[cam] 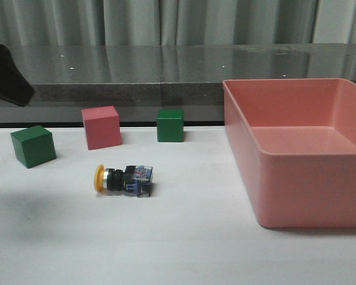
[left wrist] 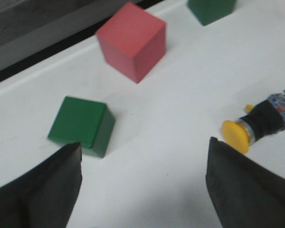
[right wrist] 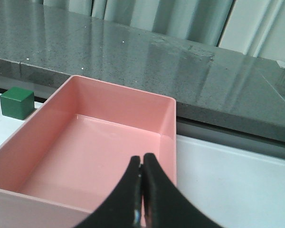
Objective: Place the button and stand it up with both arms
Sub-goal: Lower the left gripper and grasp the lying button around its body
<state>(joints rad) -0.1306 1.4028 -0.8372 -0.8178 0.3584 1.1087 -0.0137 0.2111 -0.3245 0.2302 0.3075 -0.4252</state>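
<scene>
green cubes point(cam: 33, 146): 2 | pink cube point(cam: 101, 127): 1 | button point(cam: 124, 179): 1 | pink bin point(cam: 296, 172): 1

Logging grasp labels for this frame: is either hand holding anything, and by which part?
Nothing is held. The left hand is open, the right hand shut empty; the button lies on its side.

The white table point(cam: 184, 243) carries a button point(cam: 123, 179) lying on its side, yellow cap toward the left. Behind it stand three cubes in a loose row: a green cube point(cam: 33, 146) at the left, a pink cube point(cam: 101, 127), and another green cube point(cam: 169, 125). A pink bin point(cam: 302, 196) (open-topped) sits at the right
</scene>
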